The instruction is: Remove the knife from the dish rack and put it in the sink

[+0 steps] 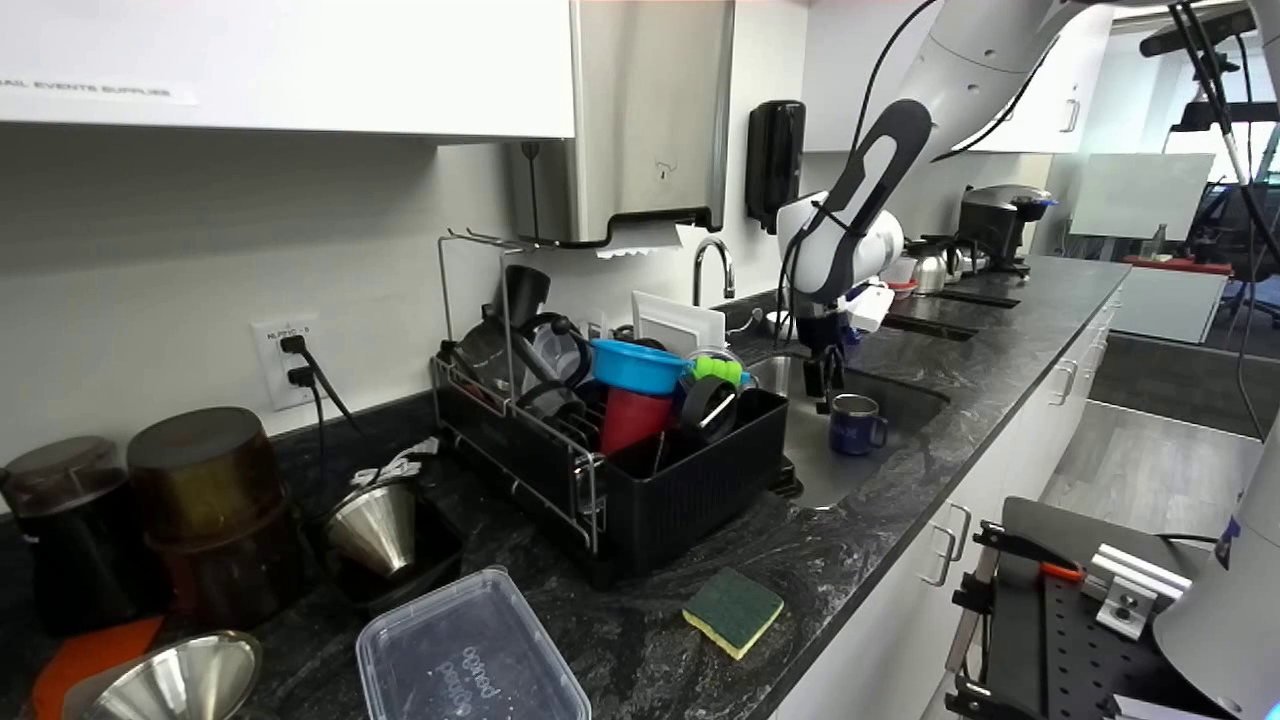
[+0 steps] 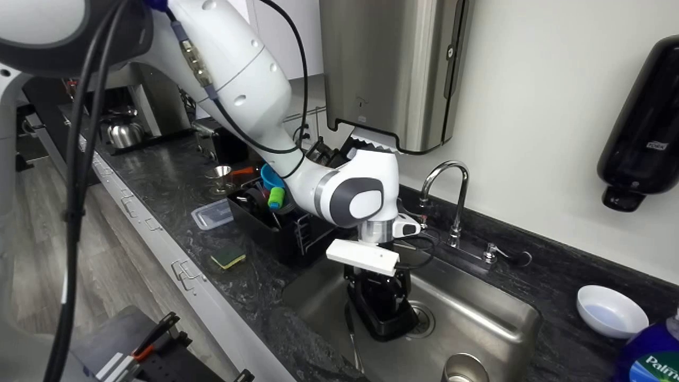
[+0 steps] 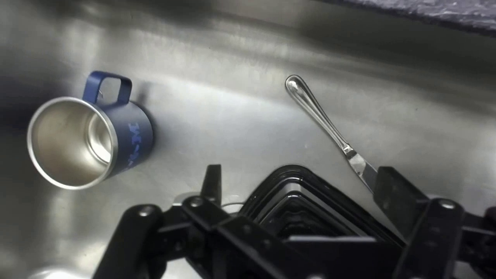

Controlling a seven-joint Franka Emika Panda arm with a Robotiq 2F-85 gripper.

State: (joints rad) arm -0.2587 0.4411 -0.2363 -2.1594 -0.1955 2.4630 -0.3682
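The silver knife point(image 3: 316, 110) lies flat on the bottom of the steel sink point(image 3: 217, 128). In the wrist view its blade end passes behind the right finger. The knife also shows in an exterior view point(image 2: 355, 346), beside a black container. My gripper point(image 3: 302, 184) is open, with nothing between its fingers, pointing down over the sink; it also shows in an exterior view point(image 1: 824, 385). The black container point(image 3: 294, 170) sits in the sink below the fingers. The dish rack point(image 1: 700, 500) stands on the counter beside the sink, loaded with dishes and a black caddy in front.
A blue mug point(image 3: 133, 135) stands in the sink, apart from the knife. The faucet point(image 2: 460, 204) rises behind the sink. A sponge point(image 1: 735, 610) and a clear lid point(image 1: 470, 650) lie on the counter. A white bowl point(image 2: 610, 313) stands beside the sink.
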